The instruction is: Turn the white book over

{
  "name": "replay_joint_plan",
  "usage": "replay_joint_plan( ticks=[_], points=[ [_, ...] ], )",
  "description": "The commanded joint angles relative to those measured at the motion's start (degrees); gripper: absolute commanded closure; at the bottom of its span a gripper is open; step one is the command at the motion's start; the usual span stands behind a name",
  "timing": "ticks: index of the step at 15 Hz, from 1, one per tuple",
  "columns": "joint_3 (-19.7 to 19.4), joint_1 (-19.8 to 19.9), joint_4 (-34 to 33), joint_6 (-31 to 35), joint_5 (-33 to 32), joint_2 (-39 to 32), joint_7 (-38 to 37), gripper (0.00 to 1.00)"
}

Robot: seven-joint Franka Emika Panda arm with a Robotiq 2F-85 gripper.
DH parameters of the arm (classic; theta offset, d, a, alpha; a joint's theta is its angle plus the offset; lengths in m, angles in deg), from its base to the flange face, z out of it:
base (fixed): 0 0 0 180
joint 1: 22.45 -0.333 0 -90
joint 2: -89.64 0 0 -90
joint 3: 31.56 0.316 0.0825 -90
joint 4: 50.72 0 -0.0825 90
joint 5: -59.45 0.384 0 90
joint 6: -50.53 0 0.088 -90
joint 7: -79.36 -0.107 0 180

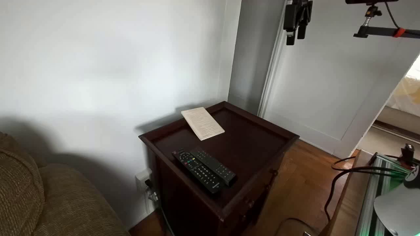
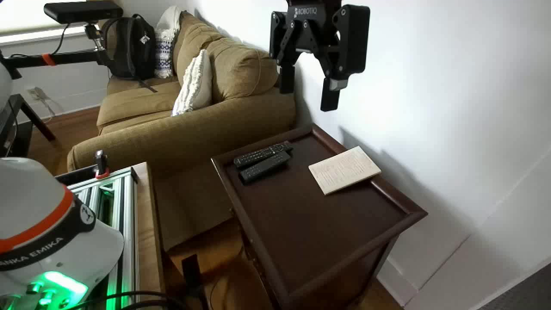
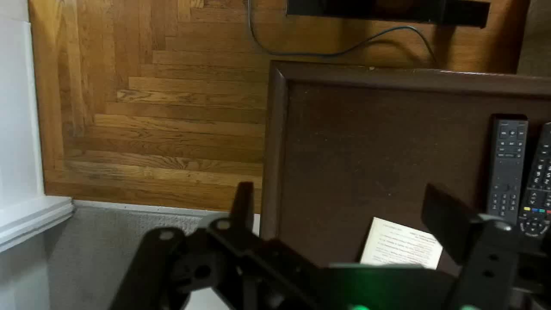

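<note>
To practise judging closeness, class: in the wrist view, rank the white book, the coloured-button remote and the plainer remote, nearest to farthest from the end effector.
1. White book: low, right of centre
2. Plainer remote: right side
3. Coloured-button remote: right edge

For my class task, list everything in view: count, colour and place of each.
White book: one, cream, on cabinet, overlapping rim
Remotes: two, black, on cabinet
Cabinet: one, dark brown, between bench and walls
Sofa: one, brown, near cabinet
Cushions: at least two, mostly white, on sofa
Backpack: one, black, on sofa
Walls: at least two, white, around sofa
Floor: one, brown, beside cabinet
Bench: one, brown and silver, near cabinet
Cables: several, black, near bench
Camera: at least one, black, on bar
Robot base: one, mainly white, on bench
Claw: one, black, open, above cabinet
</note>
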Motion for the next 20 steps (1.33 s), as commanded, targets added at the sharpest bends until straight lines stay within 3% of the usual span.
replay_joint_plan(
  ticks=[1,10,14,16,19,20],
  points=[
    [-0.3,-0.3,-0.1,-0.1,-0.1,0.0,-0.1,0.0],
    [-0.3,-0.3,-0.1,-0.1,-0.1,0.0,-0.1,0.0],
    [-4.1,-1.0,-1.8,6.6,10.7,-7.7,6.2,0.0],
    [-5.8,-1.1,-2.2,14.8,17.6,-12.8,13.0,0.0],
    [-7.9,-2.5,-3.6,22.0,31.1,-19.8,25.1,0.0],
    [-5.5,-0.2,-4.6,21.3,35.5,-21.1,27.9,0.0]
  ],
)
